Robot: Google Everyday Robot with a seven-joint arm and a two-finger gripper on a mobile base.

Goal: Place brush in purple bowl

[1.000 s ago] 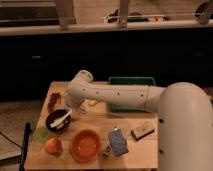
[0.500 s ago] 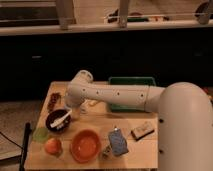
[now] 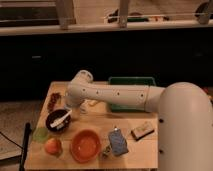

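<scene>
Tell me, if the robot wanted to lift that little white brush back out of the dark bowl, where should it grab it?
Probably by the end of the brush that leans up over the purple bowl's rim, coming down from above. The brush lies slanted across the bowl, so that raised end looks freest; the low end sits against the bowl's inside. The gripper, hidden behind the arm's end, is just right of the bowl.

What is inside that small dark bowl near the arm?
The white brush lies inside the purple bowl, slanting across it. The bowl's floor under the brush is covered. The gripper is just beside the bowl at the arm's end; the arm hides its jaws.
</scene>
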